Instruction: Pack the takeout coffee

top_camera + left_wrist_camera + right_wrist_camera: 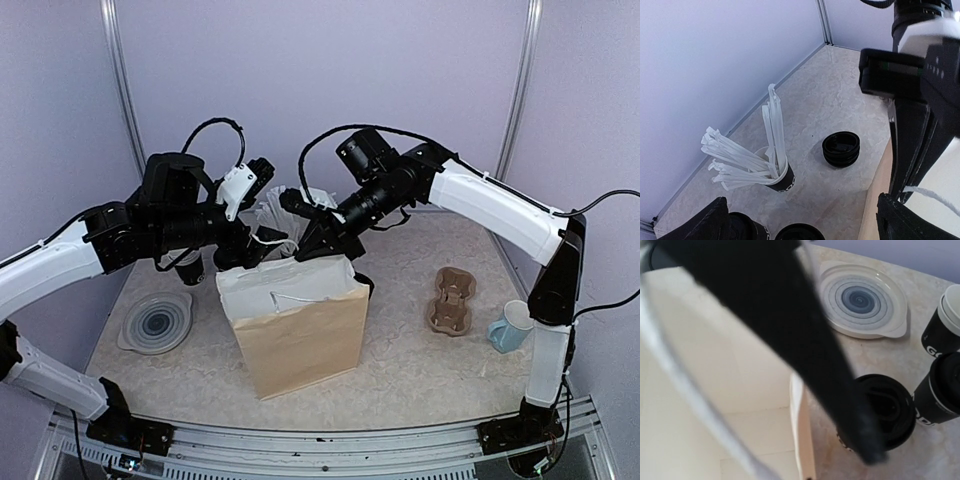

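Where the two arms meet: over the open mouth of the brown paper bag point(300, 335); it stands upright mid-table, pale lining showing at the top
Left gripper point(807, 217): fingers spread wide apart, nothing between them; it hangs near the bag's rear left corner
Right gripper point(866, 446): jaws pressed together at the bag's top edge; a white cord handle point(935, 196) runs just beside its tip; whether the cord is pinched, I cannot tell
Takeout coffee point(890, 407): upright on the table, outside the bag, just beside its wall; black lid on; partly hidden by the right finger in the right wrist view
Black cups point(940, 390): two, standing near the coffee; one has a pale top
Straws point(740, 160): white, bundled in a cup behind the bag
Plate point(157, 322): grey rings, left of the bag
Cup carrier point(450, 300): right of the bag, well apart from it
Pale blue mug point(510, 326): just beside the carrier
Black ribbed round thing point(841, 148): on the table beyond the straws; lids or capped cup, unclear
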Robot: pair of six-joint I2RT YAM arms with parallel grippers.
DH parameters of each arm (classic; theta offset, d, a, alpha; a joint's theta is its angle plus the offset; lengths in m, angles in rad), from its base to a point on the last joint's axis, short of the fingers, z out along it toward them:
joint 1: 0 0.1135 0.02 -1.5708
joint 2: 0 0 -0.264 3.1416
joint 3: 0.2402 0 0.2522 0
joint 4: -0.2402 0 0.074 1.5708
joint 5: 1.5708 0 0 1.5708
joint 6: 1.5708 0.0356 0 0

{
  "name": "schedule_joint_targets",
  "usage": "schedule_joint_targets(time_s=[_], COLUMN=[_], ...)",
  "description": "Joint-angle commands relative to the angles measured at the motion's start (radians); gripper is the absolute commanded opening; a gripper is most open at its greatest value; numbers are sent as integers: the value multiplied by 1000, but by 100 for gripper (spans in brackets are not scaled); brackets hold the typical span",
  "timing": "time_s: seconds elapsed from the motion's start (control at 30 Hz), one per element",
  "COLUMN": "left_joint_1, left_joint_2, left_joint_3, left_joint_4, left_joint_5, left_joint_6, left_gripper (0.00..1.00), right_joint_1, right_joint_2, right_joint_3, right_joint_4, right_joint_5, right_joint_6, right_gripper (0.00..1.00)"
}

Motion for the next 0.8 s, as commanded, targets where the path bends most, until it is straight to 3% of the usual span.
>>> schedule_joint_targets(time_s=[0.0,0.23,0.43,0.63,0.77], left_joint_1=[-23,-59,-55,-20,9], left_joint_2=[-37,-114,-159,-78,-22], left_joint_3=[-38,-88,-113,-73,-30], left_joint_4=[-72,-174,-78,46,33], left_joint_5=[22,85,167,296,403], left_joint_6=[-1,-7,-12,-35,-18], left_gripper=[99,99,99,98,91], right_joint_1=[-1,-27,-28,-26,-26], right_joint_2=[9,6,8,13,14], right_joint_3=[26,17,13,23,23], right_joint_4=[-8,4,5,-20,-55], right_joint_5=[-12,-57,-92,-132,-167], right_joint_6=[56,92,96,71,38], right_gripper=[0,0,0,0,0])
